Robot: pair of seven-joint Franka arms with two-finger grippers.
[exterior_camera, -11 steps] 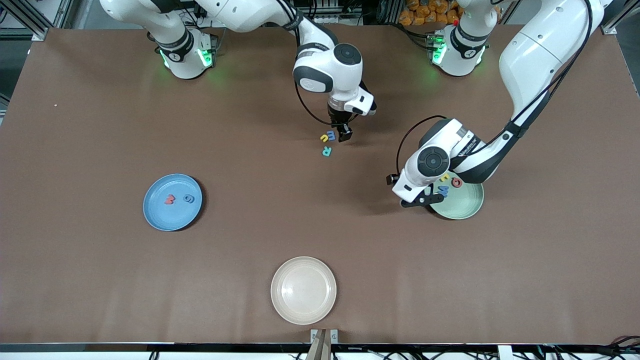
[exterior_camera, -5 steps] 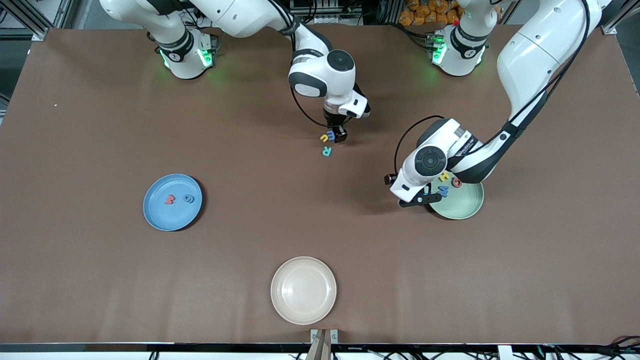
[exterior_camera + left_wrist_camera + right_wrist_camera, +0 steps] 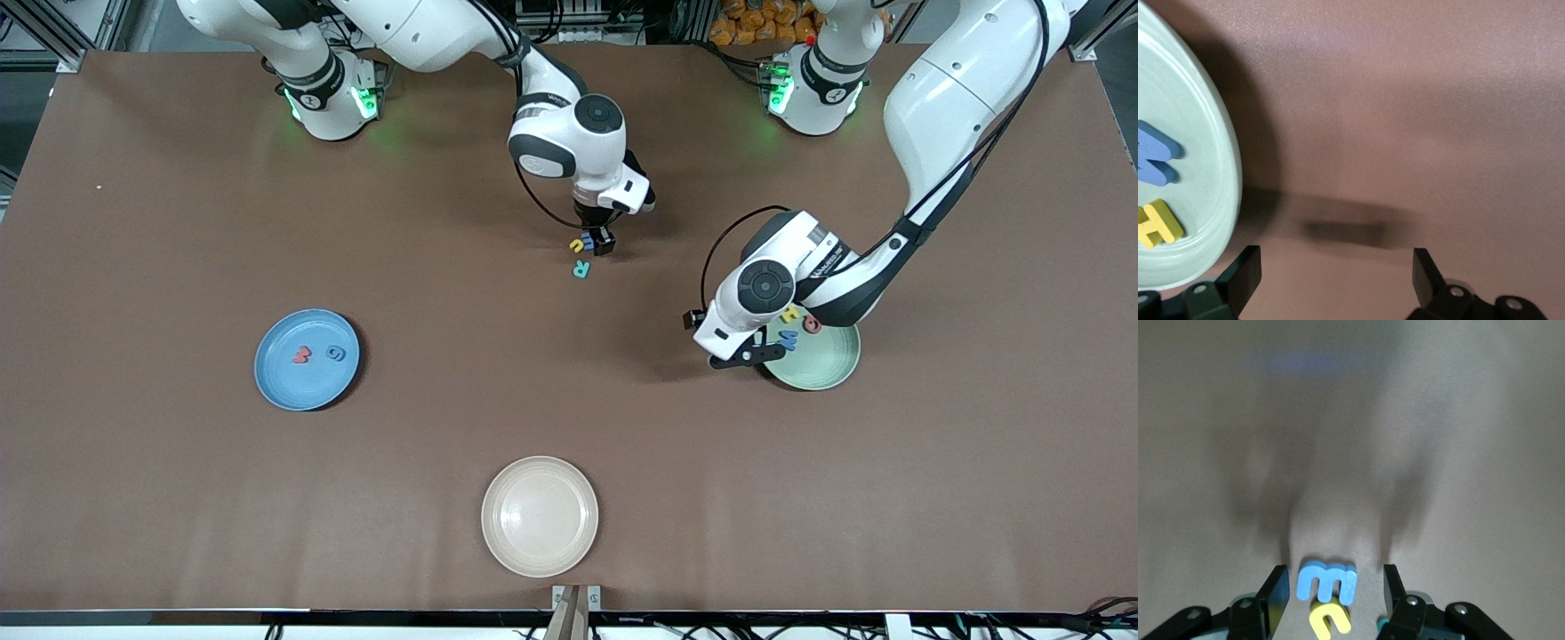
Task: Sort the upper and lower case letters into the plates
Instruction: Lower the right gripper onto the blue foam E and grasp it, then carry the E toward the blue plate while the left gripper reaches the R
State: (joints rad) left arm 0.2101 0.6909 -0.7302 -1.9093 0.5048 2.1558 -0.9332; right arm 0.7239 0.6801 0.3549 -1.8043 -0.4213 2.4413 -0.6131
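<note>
Three letters lie together mid-table: a blue m (image 3: pixel 589 241) (image 3: pixel 1327 580), a yellow letter (image 3: pixel 577 244) (image 3: pixel 1330 618) touching it, and a teal R (image 3: pixel 581 269) a little nearer the camera. My right gripper (image 3: pixel 600 238) (image 3: pixel 1335 593) is low over them and open, a finger on each side of the blue m without gripping it. The blue plate (image 3: pixel 307 382) holds a red letter (image 3: pixel 301 356) and another letter (image 3: pixel 335 353). The mint green plate (image 3: pixel 822 369) (image 3: pixel 1198 153) holds yellow (image 3: pixel 789 313), red (image 3: pixel 812 324) and blue (image 3: pixel 788 337) letters. My left gripper (image 3: pixel 754 348) (image 3: pixel 1337 273) is open and empty over bare table beside that plate's rim.
A cream-beige plate (image 3: pixel 540 516) with nothing in it sits near the table's front edge, at the middle. Brown table surface stretches between the plates. The two arms' bases stand along the table edge farthest from the camera.
My right gripper has shifted slightly toward the right arm's end and settled around the blue m. The left arm has drifted a little beside the mint plate.
</note>
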